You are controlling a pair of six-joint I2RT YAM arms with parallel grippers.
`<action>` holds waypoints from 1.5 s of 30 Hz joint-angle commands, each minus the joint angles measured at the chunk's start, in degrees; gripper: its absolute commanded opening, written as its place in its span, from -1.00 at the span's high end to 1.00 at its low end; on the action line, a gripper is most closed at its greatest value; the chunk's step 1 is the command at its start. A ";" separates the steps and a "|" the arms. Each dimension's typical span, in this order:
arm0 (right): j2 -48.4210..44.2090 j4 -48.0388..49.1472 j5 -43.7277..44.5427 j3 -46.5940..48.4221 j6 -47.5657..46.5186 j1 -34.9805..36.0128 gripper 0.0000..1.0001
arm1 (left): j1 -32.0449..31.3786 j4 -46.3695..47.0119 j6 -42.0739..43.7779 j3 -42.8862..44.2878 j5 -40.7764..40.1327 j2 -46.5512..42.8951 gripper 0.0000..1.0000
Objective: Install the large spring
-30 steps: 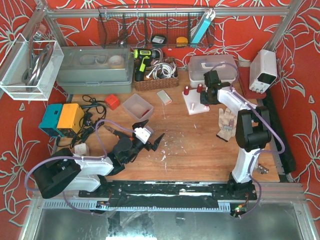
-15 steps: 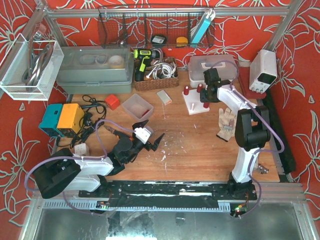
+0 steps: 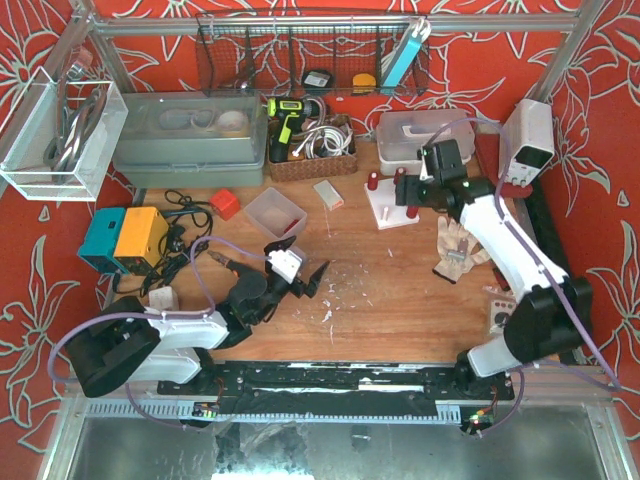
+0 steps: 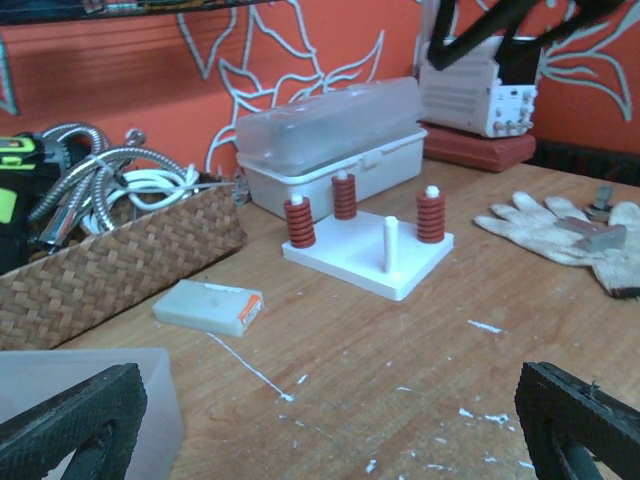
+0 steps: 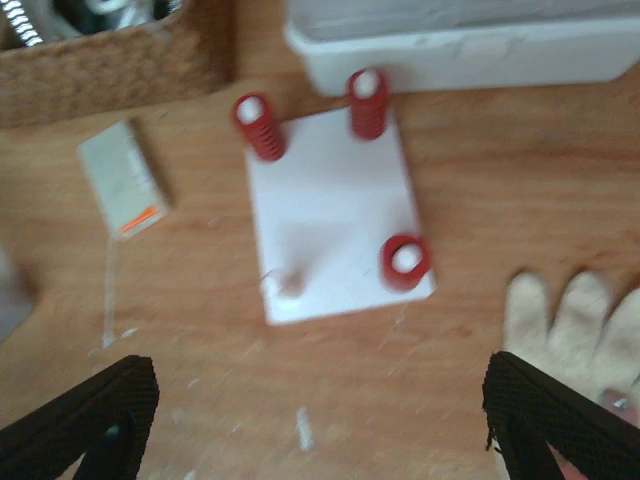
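Observation:
A white base plate (image 5: 330, 200) (image 4: 368, 255) (image 3: 388, 212) lies at the back right of the table with four pegs. Red springs sit on three of them. The widest spring (image 5: 405, 262) (image 4: 431, 214) stands upright on the peg at the plate's near right corner. Two narrower springs (image 5: 257, 127) (image 5: 367, 103) occupy the far pegs, and one peg (image 5: 290, 283) (image 4: 391, 243) is bare. My right gripper (image 5: 320, 420) (image 3: 415, 190) hovers above the plate's near edge, open and holding nothing. My left gripper (image 4: 330, 425) (image 3: 305, 255) hovers over the table's middle left, open and empty.
A white work glove (image 3: 455, 250) (image 5: 580, 320) lies right of the plate. A lidded white box (image 3: 425, 135) stands behind the plate, with a wicker basket (image 3: 312, 160) to its left. A small white block (image 3: 328, 193) and a clear tub (image 3: 275, 213) lie left of the plate.
My right gripper has opened and drawn back from the plate, leaving the wide spring on its peg. Its arm swung out to the right. The left arm stayed still.

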 commanded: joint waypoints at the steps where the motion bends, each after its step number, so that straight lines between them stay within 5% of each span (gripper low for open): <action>1: -6.77 3.51 -3.71 -9.13 2.33 4.63 -0.88 | -0.07 -3.41 -4.06 3.06 -5.46 -1.52 -1.00; 8: -15.67 9.04 1.32 -20.80 2.09 14.06 -0.98 | 5.30 -29.55 -21.22 13.22 -11.58 -4.36 -1.00; 12: -18.73 12.41 4.97 -25.80 2.71 14.98 -0.97 | 14.19 -41.01 -32.66 18.33 -3.02 -5.59 -1.00; 14: -20.78 15.15 4.74 -28.08 3.29 15.09 -0.98 | 17.93 -44.76 -33.33 21.11 1.95 -4.48 -0.82; 25: -28.63 19.86 4.44 -33.73 4.09 15.50 -0.97 | 30.51 -76.72 -11.93 53.11 23.36 16.65 -0.05; 30: -30.30 19.60 3.74 -33.81 3.92 15.50 -0.97 | 35.14 -86.54 -4.14 60.89 33.05 26.16 0.35; 45: -31.82 19.50 3.93 -34.08 3.57 15.59 -0.97 | 35.71 -92.28 6.39 65.67 35.70 37.63 0.33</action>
